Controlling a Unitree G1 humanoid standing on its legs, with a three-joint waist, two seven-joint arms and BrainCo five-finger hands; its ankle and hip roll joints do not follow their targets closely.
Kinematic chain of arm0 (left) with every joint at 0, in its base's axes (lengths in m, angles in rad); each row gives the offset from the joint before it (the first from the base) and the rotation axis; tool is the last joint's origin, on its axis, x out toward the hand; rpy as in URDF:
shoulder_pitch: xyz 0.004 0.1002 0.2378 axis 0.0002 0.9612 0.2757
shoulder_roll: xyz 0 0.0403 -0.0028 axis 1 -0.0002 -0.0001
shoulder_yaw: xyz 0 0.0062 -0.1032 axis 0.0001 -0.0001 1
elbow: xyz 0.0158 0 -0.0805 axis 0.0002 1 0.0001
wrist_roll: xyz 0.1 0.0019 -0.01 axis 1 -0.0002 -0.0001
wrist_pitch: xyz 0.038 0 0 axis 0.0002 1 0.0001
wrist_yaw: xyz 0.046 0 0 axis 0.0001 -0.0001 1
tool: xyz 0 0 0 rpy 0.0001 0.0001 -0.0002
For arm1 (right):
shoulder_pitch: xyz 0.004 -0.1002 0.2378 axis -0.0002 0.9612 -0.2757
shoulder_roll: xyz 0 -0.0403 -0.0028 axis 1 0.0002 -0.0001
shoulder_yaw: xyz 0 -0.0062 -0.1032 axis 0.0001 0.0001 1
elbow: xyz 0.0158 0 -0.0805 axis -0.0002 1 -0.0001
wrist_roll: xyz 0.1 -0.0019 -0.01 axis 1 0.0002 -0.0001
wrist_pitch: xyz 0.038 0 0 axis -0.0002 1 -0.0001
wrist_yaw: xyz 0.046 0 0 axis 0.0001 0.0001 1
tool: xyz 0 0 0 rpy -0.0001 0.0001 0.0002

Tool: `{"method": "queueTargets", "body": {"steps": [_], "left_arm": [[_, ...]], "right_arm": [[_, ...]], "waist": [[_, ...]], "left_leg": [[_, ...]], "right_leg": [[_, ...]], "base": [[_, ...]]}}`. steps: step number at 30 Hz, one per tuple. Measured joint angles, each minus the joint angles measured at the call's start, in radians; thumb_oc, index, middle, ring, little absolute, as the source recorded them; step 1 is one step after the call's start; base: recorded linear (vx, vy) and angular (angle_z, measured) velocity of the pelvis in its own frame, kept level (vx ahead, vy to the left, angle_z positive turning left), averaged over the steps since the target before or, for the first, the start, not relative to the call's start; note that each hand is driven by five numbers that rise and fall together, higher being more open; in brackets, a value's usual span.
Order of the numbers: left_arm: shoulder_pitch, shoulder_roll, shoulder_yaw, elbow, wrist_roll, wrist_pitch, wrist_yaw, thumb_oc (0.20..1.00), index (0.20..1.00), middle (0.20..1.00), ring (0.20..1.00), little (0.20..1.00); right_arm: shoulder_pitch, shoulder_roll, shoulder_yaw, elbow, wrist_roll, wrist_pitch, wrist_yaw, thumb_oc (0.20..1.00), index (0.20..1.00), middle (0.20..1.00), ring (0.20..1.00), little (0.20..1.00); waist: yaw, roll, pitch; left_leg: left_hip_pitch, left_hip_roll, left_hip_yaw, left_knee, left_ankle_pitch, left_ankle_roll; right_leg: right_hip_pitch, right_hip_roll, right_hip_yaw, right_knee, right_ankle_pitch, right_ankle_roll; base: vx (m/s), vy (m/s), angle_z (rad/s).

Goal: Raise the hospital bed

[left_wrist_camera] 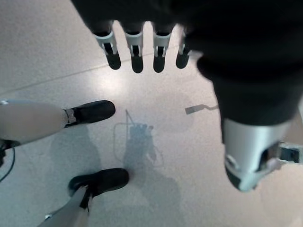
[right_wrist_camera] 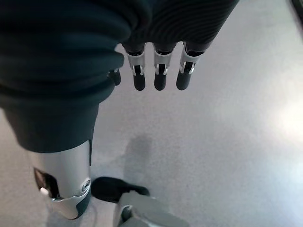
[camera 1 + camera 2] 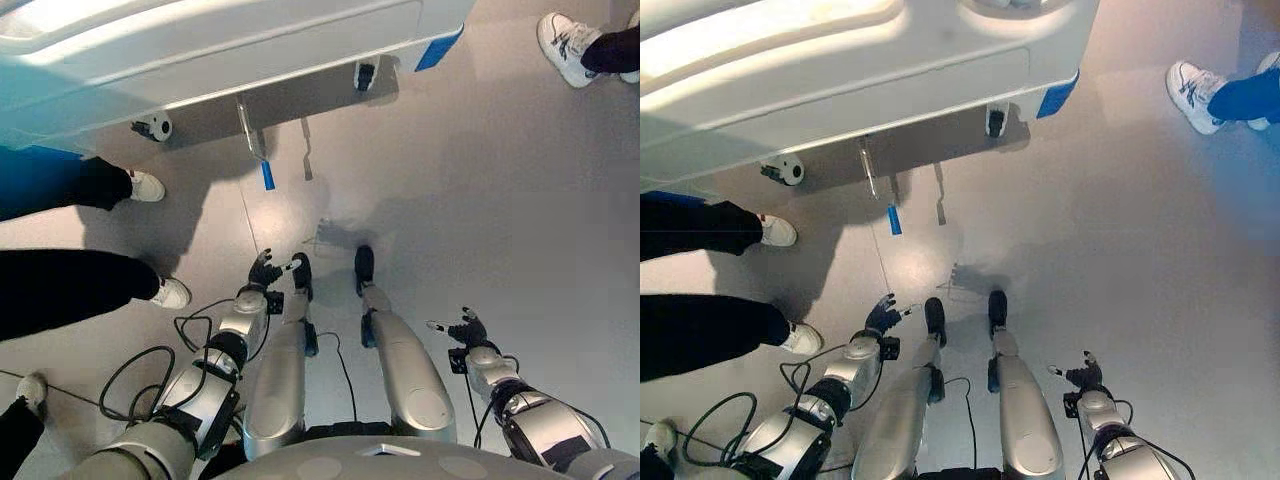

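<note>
Both robot hands hang low over the pale grey floor (image 3: 480, 180), holding nothing: the left hand (image 3: 266, 270) sits nearer the bed with its fingers (image 1: 137, 52) relaxed and slightly spread, and the right hand (image 3: 466, 330) hangs further back, fingers (image 2: 160, 75) loosely straight in a row. Ahead of them stands the white hospital bed (image 3: 200, 50), its long edge crossing the top of the head views, well apart from either hand. Under that edge hangs a thin metal crank handle with a blue grip (image 3: 267, 176), and two castor wheels (image 3: 155, 127) show. Open floor lies between hands and bed. Two persons' white shoes (image 3: 147, 186) show left, one more upper right.
</note>
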Motion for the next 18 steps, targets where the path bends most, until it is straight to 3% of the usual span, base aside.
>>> {"method": "queueTargets", "body": {"steps": [12, 18], "left_arm": [[-0.167, 0.045, -0.027, -0.016, -0.076, 0.002, 0.044, 1.000, 1.000, 1.000, 1.000, 1.000], [-0.219, 0.093, -0.009, -0.019, -0.110, 0.004, 0.055, 1.000, 1.000, 1.000, 1.000, 1.000]], "right_arm": [[-0.008, -0.008, 0.024, -0.114, 0.031, -0.025, -0.050, 1.000, 1.000, 1.000, 1.000, 1.000], [-0.011, -0.018, 0.040, -0.160, 0.048, -0.039, -0.064, 1.000, 1.000, 1.000, 1.000, 1.000]], "waist": [[-0.029, -0.004, 0.006], [-0.035, -0.005, 0.007]], "left_leg": [[-0.207, -0.008, 0.022, -0.023, 0.033, 0.011], [-0.226, -0.009, 0.029, -0.023, 0.032, 0.011]], "right_leg": [[-0.235, -0.004, 0.023, 0.018, 0.027, 0.003], [-0.264, -0.004, 0.043, 0.020, 0.030, 0.004]], "base": [[0.01, 0.013, -0.04], [0.03, 0.018, -0.09]]}}
